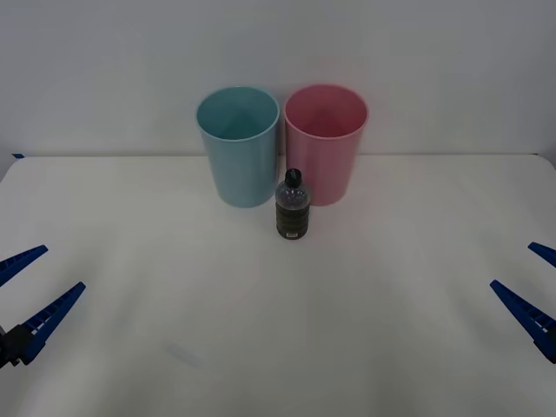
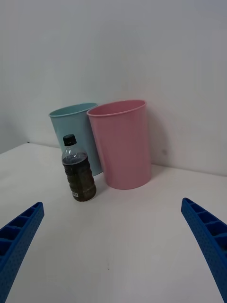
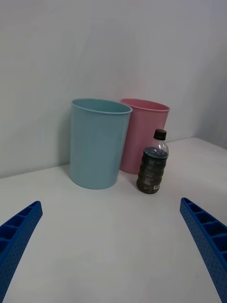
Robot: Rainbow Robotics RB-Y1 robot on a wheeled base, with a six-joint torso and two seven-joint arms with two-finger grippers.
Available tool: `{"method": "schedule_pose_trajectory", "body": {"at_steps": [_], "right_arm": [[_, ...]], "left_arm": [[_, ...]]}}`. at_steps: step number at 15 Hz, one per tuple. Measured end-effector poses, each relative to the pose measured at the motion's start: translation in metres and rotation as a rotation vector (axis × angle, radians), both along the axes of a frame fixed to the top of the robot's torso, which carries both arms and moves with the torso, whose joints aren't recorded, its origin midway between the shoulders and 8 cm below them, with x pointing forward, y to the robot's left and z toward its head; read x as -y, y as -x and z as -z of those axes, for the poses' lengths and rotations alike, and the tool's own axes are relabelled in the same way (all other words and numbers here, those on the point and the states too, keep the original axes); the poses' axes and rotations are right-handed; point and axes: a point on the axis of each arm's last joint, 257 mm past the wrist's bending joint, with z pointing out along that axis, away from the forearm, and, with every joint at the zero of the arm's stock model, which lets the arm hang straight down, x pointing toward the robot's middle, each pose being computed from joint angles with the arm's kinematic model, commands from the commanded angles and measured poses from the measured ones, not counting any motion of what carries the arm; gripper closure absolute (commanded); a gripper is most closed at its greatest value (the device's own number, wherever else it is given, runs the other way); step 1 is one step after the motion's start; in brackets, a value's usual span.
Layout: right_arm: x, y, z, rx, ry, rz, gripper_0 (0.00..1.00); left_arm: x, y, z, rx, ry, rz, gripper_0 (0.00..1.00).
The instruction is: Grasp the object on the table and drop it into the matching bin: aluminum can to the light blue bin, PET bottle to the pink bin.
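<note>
PET bottle [image 1: 293, 206] was my target, but notes run from my end outward. Nearest me, left gripper [image 1: 24, 294] was raised at the table's [image 1: 130, 347] left edge, fingers spread wide, holding nothing. Right gripper [image 1: 532, 287] mirrored it at the right edge, also spread and empty. Both were well apart from the bottle.

Mid-table: bottle stood upright, black cap on, dark liquid and label, alone on white surface. It stood just in front of the gap between the two bins (touching either? I could not tell).

Farthest: light blue bin [image 1: 238, 144] on the left, pink bin [image 1: 325, 142] on the right, side by side against the wall.

Risks as I judged them: bottle is narrow and tall, so a finger clipping it on approach could topple it. Bins sit close behind, so overreaching could shove one. Rims nearly meet; a sloppy release could land it in blue.
</note>
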Motion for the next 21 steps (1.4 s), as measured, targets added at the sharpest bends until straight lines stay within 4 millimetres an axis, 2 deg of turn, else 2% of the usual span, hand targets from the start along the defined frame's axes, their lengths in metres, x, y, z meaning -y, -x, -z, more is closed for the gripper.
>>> {"method": "schedule_pose_trajectory", "body": {"at_steps": [3, 9, 16, 21], "right_arm": [[-0.001, 0.0, 0.001, -0.001, -0.003, 0.0, 0.0], [-0.015, 0.0, 0.001, 0.003, 0.0, -0.03, 0.0], [-0.056, -0.02, 0.012, 0.008, 0.033, -0.099, 0.0], [-0.086, -0.047, 0.023, 0.021, 0.085, -0.1, 0.0]], "left_arm": [[0.0, 0.0, 0.0, 0.0, 0.0, 0.0, 0.0], [0.0, 0.0, 0.0, 0.0, 0.0, 0.0, 0.0], [0.0, 0.0, 0.0, 0.0, 0.0, 0.0, 0.0], [0.0, 0.0, 0.0, 0.0, 0.0, 0.0, 0.0]]}}
